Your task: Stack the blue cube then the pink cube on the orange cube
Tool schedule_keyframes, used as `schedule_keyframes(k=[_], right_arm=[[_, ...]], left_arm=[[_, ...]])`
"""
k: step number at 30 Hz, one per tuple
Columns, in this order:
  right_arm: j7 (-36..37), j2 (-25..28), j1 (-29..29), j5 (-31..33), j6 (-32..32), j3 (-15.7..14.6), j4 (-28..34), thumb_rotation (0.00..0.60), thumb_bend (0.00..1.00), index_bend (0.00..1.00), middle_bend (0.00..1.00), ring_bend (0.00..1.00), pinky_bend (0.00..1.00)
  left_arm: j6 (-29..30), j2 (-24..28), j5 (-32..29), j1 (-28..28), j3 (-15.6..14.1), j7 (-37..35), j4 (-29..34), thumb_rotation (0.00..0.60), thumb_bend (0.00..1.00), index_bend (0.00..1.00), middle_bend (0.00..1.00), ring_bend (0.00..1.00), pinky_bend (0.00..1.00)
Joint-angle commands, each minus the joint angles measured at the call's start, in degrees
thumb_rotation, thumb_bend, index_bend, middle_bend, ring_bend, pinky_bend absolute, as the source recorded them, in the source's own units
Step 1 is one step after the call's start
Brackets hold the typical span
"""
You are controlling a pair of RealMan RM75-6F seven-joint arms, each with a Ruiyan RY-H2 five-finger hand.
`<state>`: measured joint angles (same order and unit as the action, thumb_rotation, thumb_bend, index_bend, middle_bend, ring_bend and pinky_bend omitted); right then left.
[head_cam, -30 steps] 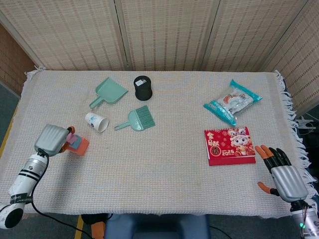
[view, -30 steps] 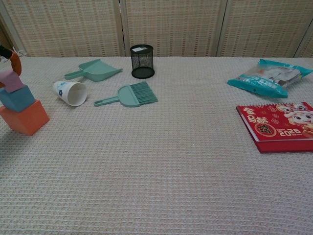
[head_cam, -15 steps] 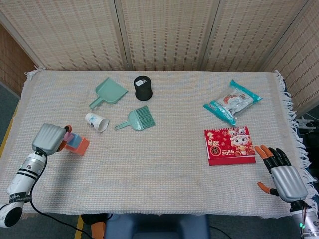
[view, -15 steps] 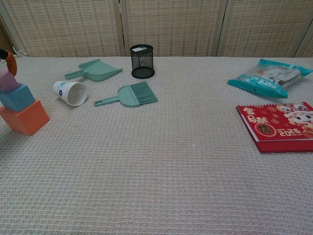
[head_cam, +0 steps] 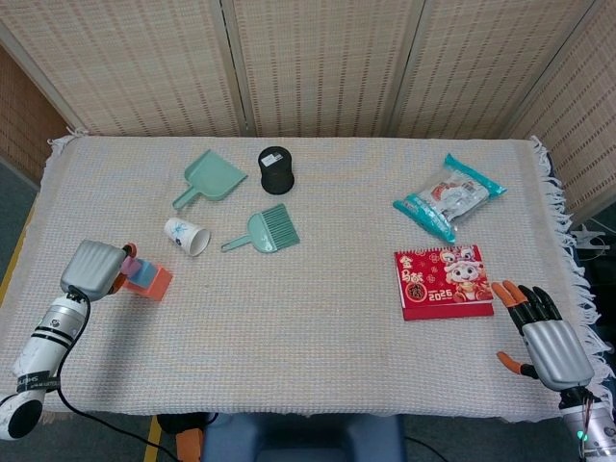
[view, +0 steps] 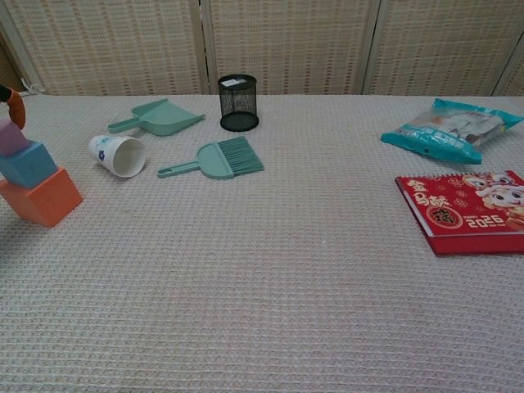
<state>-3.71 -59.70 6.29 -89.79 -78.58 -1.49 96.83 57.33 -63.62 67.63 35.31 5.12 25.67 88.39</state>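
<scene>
Three cubes stand stacked near the left edge of the worktop [head_cam: 318, 318], which is covered in a pale woven cloth. The orange cube [view: 41, 196] is at the bottom, the blue cube [view: 29, 163] sits on it, and the pink cube [view: 11, 137] rests on top of the blue, shifted toward the left side of the stack and partly cut off by the edge of the chest view.

The left hand [head_cam: 93, 269] is right beside the stack, its back facing up. An orange fingertip shows touching or nearly touching the pink cube from behind. Whether the hand is gripping the pink cube or has let go cannot be told, because its fingers are hidden under its own shell.

The right hand [head_cam: 544, 332] lies well apart from the cubes, at the near right corner of the worktop, palm down, fingers spread and holding nothing.

Judging by this, the task looks nearly finished: both cubes are in place in the right order. What seems left is for the left hand to release, if it has not, and draw away without nudging the off-centre pink cube.

Elsewhere on the worktop are a tipped paper cup [head_cam: 187, 236], a green dustpan [head_cam: 211, 178], a small green brush [head_cam: 264, 231], a black mesh pot [head_cam: 276, 169], a snack bag [head_cam: 448, 195] and a red calendar [head_cam: 443, 280].
</scene>
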Motion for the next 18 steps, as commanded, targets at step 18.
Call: schedule_keyframes(k=[18], right_arm=[[-0.3, 0.0, -0.1, 0.1, -0.1, 0.1, 0.1, 0.600, 0.09, 0.00, 0.00, 0.00, 0.00]], left_arm=[[0.3, 0.4, 0.1, -0.1, -0.4, 1.3, 1.0, 0.600, 0.46, 0.25, 1.00, 1.00, 1.00]])
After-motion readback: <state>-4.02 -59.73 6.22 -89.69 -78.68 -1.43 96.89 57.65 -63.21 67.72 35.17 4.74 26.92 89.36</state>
